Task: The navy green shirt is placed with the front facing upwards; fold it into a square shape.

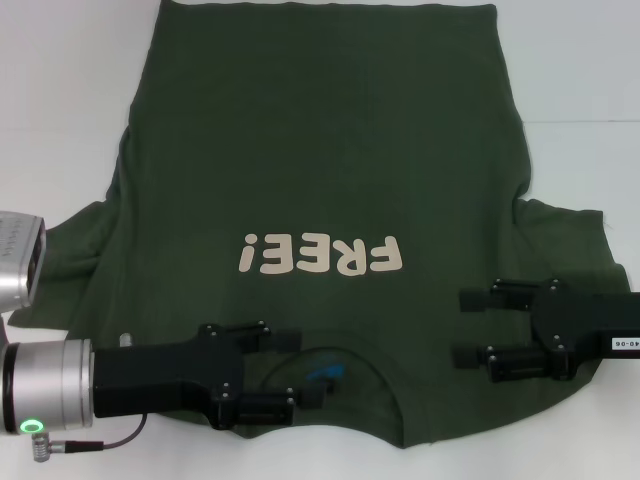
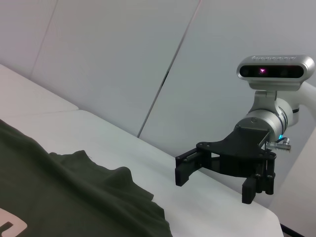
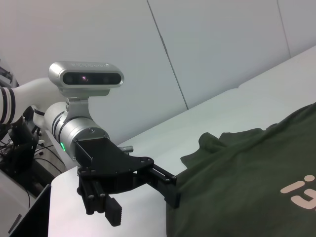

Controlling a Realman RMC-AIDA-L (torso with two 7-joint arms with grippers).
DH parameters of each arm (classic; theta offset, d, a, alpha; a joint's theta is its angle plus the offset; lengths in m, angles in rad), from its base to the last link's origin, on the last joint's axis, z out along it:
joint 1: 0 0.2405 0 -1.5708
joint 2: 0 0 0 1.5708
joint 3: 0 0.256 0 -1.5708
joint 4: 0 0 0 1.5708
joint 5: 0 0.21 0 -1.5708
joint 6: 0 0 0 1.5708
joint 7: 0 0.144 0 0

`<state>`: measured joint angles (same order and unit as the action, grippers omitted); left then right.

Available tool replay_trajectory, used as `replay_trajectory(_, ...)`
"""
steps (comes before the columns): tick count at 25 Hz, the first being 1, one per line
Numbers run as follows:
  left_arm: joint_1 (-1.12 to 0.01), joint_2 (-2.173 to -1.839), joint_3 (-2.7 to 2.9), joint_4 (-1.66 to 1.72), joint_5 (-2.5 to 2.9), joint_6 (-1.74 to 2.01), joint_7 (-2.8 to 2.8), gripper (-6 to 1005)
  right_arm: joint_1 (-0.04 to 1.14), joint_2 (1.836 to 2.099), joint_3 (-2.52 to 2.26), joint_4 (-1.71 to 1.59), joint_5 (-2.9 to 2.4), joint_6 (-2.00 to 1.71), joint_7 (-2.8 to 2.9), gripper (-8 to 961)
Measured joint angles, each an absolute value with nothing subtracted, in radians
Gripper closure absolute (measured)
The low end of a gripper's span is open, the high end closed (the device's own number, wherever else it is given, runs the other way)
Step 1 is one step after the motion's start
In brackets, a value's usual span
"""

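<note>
The navy green shirt (image 1: 320, 150) lies spread front up on the white table (image 1: 580, 60), its cream "FREE!" lettering (image 1: 320, 255) reading upside down from the head view. Its round neck with a small blue label (image 1: 322, 375) is at the near edge. My left gripper (image 1: 298, 368) hovers open over the collar and near left shoulder, fingers pointing right. On the right, my right gripper (image 1: 462, 327) hangs open over the other shoulder near the sleeve, fingers pointing left. The left wrist view shows the shirt (image 2: 74, 197) and the right gripper (image 2: 217, 180); the right wrist view shows the shirt (image 3: 247, 182) and the left gripper (image 3: 140, 202).
Both sleeves lie spread out to the sides, the right one (image 1: 575, 240) slightly rumpled. Bare white table surrounds the shirt. A thin cable (image 1: 80, 445) hangs by my left wrist at the near left. Grey wall panels (image 2: 123, 59) stand behind the table.
</note>
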<state>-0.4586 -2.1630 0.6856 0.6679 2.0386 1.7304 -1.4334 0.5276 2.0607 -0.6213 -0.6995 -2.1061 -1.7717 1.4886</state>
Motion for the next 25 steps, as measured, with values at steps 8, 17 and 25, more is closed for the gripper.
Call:
replay_trajectory(8,-0.459,-2.163,0.686,0.667,2.038,1.730,-1.434,169,0.526,2.060,-0.621,-0.700,-2.106,-1.769,1.490,54)
replay_trajectory(17,-0.459,-2.163,0.599,0.626,1.969,1.687,-1.434,168,0.526,2.062,-0.610,-0.687,-2.106,-1.764,1.485,53)
replay_trajectory(25,-0.462,-2.161,0.456,0.581,1.916,1.583,-1.447,170,0.518,2.071,-0.524,-0.669,-2.106,-1.770,1.493,54)
